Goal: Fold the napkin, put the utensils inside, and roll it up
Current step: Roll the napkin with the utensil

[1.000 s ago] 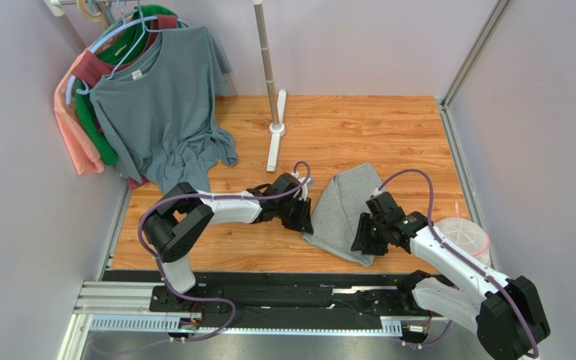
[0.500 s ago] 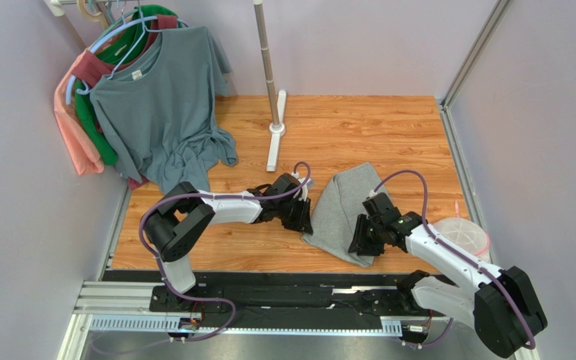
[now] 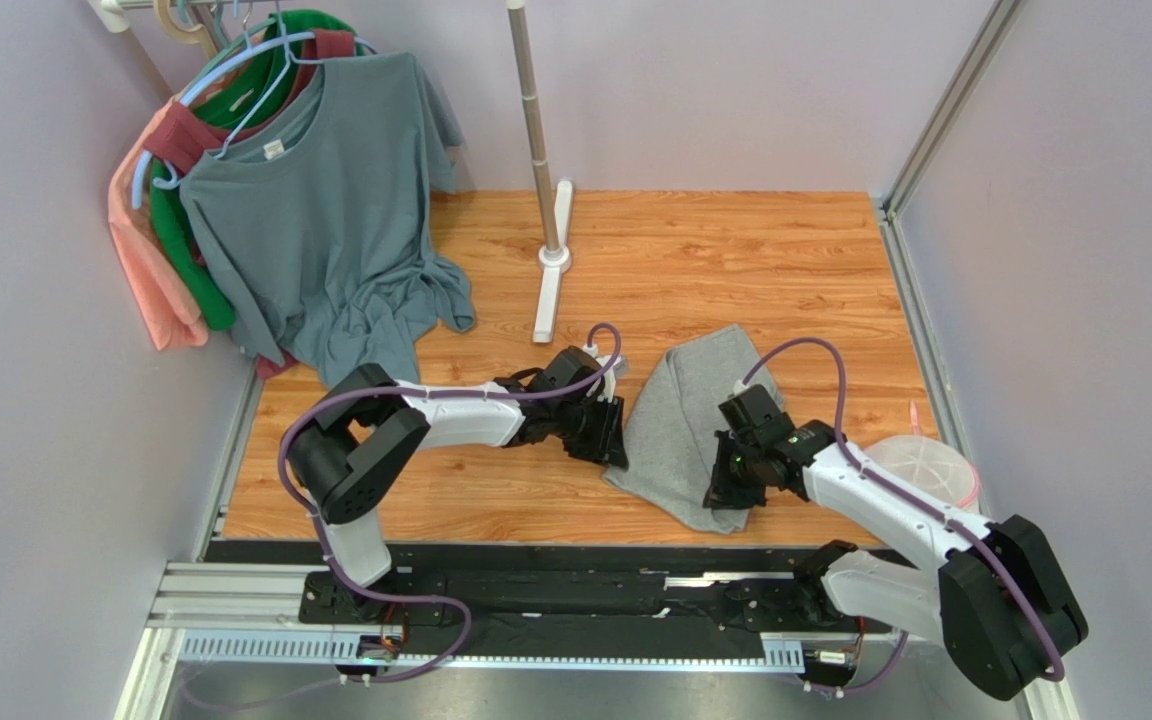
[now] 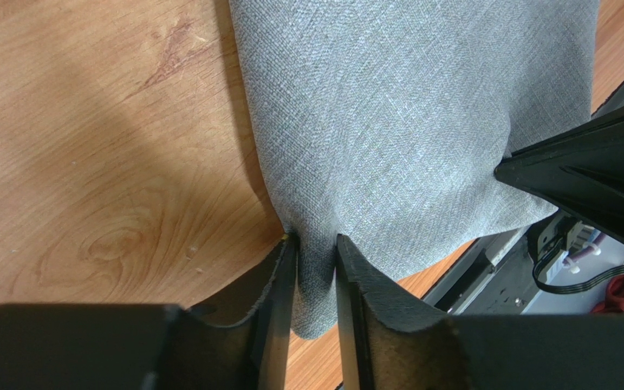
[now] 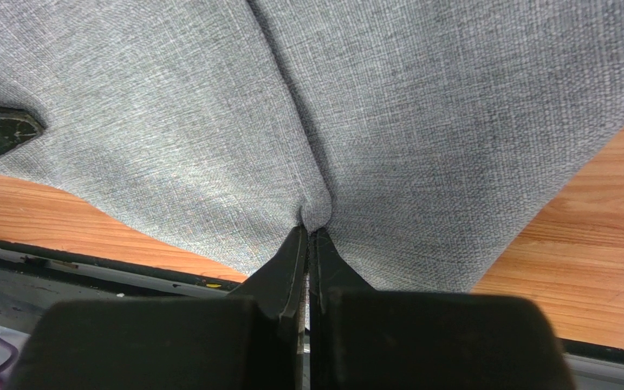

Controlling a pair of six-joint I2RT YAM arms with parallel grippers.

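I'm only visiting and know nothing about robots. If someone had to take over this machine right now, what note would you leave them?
Left tool: partly open and still opening, with a fold at the napkin's left edge between its fingers near the front corner.
Right tool: shut on the napkin, with a small pucker of cloth caught at its tips on the right side.
Napkin: on the wooden table between the two arms. It looks folded over into a narrow shape and is not rolled.
Fork: not in view in any picture.
Done: apparently a first fold.
Left: finish the fold, find the fork and lay it inside, then roll up.
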